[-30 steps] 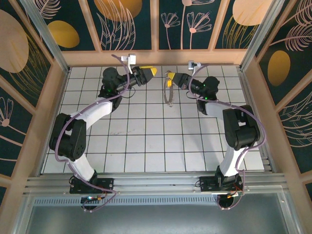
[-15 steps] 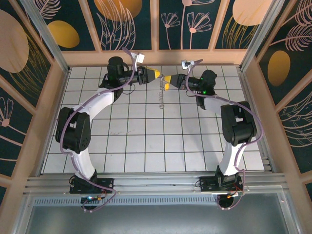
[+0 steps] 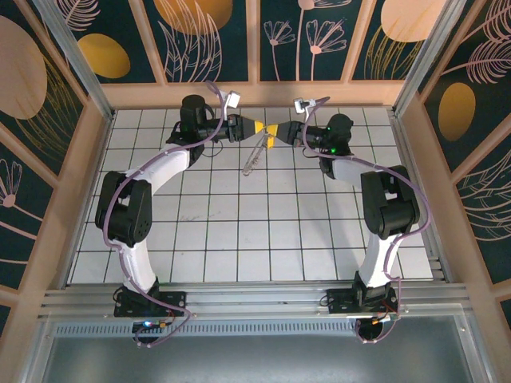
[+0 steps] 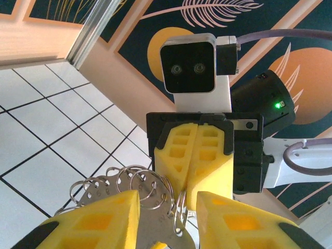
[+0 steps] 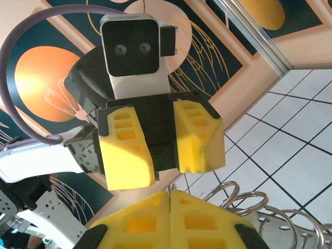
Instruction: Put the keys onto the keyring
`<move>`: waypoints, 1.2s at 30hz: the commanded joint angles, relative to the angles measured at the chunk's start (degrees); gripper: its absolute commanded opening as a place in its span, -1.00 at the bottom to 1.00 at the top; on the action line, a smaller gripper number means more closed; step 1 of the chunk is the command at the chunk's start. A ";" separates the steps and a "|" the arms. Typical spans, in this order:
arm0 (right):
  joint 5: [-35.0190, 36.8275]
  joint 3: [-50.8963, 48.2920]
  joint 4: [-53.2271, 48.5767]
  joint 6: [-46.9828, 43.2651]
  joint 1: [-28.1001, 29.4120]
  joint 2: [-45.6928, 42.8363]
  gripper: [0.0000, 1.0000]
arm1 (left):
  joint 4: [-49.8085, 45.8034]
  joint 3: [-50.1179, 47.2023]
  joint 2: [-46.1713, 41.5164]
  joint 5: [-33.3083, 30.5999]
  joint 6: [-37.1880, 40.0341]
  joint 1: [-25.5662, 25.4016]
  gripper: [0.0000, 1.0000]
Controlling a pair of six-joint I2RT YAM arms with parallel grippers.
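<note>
silvery-grey loop, entry one: keyring (image 3: 253,158). location? — clerk

off the floor (image 3: 239,231), hanging tilted under the spot where both tools meet, toward the near side. its beaded coils sit just ahead of the left gripper (image 4: 168,202). — checker

entry two: right gripper (image 5: 169,199). condition? — clerk

yellow fingers pressed together, no gap. by my reading nipped on the keyring's upper rim, since nothing else seems to bear it. — checker

entry three: left gripper. condition? — clerk

fingers (image 4: 104,220) apart, a flat silvery plate (image 4: 155,228) between them. whether they bear on it i cannot tell, nor whether that plate is the key. — checker

step in hand? — clerk

judged: the two tools meeting tip to tip, to bring key and keyring together. nothing threaded that i can make out. — checker

next move requires? — clerk

right gripper steadies the keyring. left gripper lines the key's hole with the open end and feeds it on slowly. thin wire, small hole: a slight misaim and the piece slips. — checker
</note>
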 commanded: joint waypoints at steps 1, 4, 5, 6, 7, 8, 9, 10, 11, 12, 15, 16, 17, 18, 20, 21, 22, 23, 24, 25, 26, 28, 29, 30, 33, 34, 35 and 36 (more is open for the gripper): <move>-0.58 2.45 2.28 -0.78 0.60 -0.29 -1.00 | 2.17 1.80 0.83 1.95 -0.75 -0.66 -0.32; -0.47 2.54 2.21 -0.82 0.65 -0.29 -1.00 | 2.14 1.85 1.20 2.01 -0.66 -1.01 -0.32; -0.45 2.54 2.22 -0.86 0.71 -0.33 -1.00 | 2.18 1.85 1.26 2.09 -0.62 -1.14 -0.32; -0.36 2.54 2.11 -0.91 0.65 -0.29 -1.00 | 2.22 1.97 1.38 2.18 -0.58 -1.18 -0.33; -0.21 2.52 2.09 -0.95 0.71 -0.21 -1.00 | 2.17 1.98 1.36 2.34 -0.51 -1.30 -0.33; -0.20 2.54 1.98 -1.06 0.70 -0.24 -1.00 | 2.17 1.98 1.38 2.44 -0.43 -1.41 -0.34; -0.10 2.54 1.80 -1.16 0.72 -0.19 -1.00 | 2.17 1.92 1.31 2.45 -0.39 -1.47 -0.35; -0.01 2.54 1.72 -1.22 0.65 -0.16 -1.00 | 2.17 1.89 1.27 2.47 -0.31 -1.55 -0.38; 0.04 2.53 1.62 -1.27 0.66 -0.14 -1.00 | 2.29 1.81 1.31 2.45 -0.32 -1.63 -0.41; 0.04 2.54 1.62 -1.26 0.57 -0.06 -1.00 | 2.35 1.75 1.27 2.37 -0.31 -1.65 -0.45; 0.04 2.43 1.59 -1.20 0.60 0.18 -1.00 | 2.91 1.63 1.31 2.28 -0.55 -1.73 -0.60; 0.04 2.44 1.74 -1.27 0.63 0.18 -1.00 | 3.26 1.53 1.31 2.19 -0.73 -1.87 -0.67; -0.05 2.45 1.75 -1.18 0.63 0.23 -1.00 | 3.53 1.53 1.38 2.19 -0.92 -1.86 -0.73; -0.05 2.40 1.85 -1.07 0.63 0.19 -1.00 | 3.84 1.53 1.39 2.26 -1.11 -1.97 -0.81; -0.13 2.44 2.15 -0.87 0.60 0.10 -1.00 | 4.41 1.41 1.49 2.04 -1.36 -2.08 -0.96; -0.23 2.36 2.39 -0.64 0.64 0.09 -1.00 | 5.04 1.29 1.49 1.93 -1.65 -2.16 -1.00; -0.24 2.23 2.39 -0.74 0.61 -0.15 -1.00 | 5.72 1.07 1.44 1.84 -2.12 -2.18 -1.00; -0.10 1.99 2.43 -0.78 0.59 -0.32 -0.90 | 6.70 0.65 1.40 1.69 -2.91 -2.17 -1.00; 0.16 1.56 2.57 -0.83 0.48 -0.66 -0.72 | 8.41 0.05 1.27 1.37 -4.15 -2.16 -1.00; 0.42 1.03 2.70 -0.91 0.34 -0.98 -0.56 | 10.06 -0.49 1.15 1.07 -5.34 -2.16 -1.00; 0.60 0.60 2.87 -0.95 0.22 -1.16 -0.47 | 11.30 -0.85 1.06 0.92 -6.31 -2.19 -1.00; 0.96 -0.50 3.95 -0.58 -0.08 -1.61 -0.35 | 14.77 -1.76 0.79 0.63 -8.90 -2.19 -1.00; 0.92 -1.05 4.48 -0.35 -0.16 -1.70 -0.33 | 16.05 -2.16 0.71 0.52 -9.78 -2.19 -1.00; 0.87 -1.59 5.18 -0.05 -0.34 -1.76 -0.31 | 17.30 -2.53 0.41 0.36 -10.62 -2.17 -1.00; 0.83 -3.15 6.88 0.58 -0.63 -1.98 -0.29 | 18.97 -3.28 -0.29 0.08 -11.83 -2.16 -1.00; 0.79 -3.55 7.10 0.62 -0.64 -2.08 -0.29 | 19.42 -3.46 -0.42 0.08 -12.16 -2.16 -1.00; 0.82 -4.11 7.48 0.58 -0.68 -2.09 -0.29 | 20.01 -3.69 -0.60 0.09 -12.60 -2.16 -1.00; 0.83 -4.57 7.96 0.73 -0.72 -2.17 -0.29 | 20.42 -3.82 -0.71 0.12 -12.90 -2.16 -1.00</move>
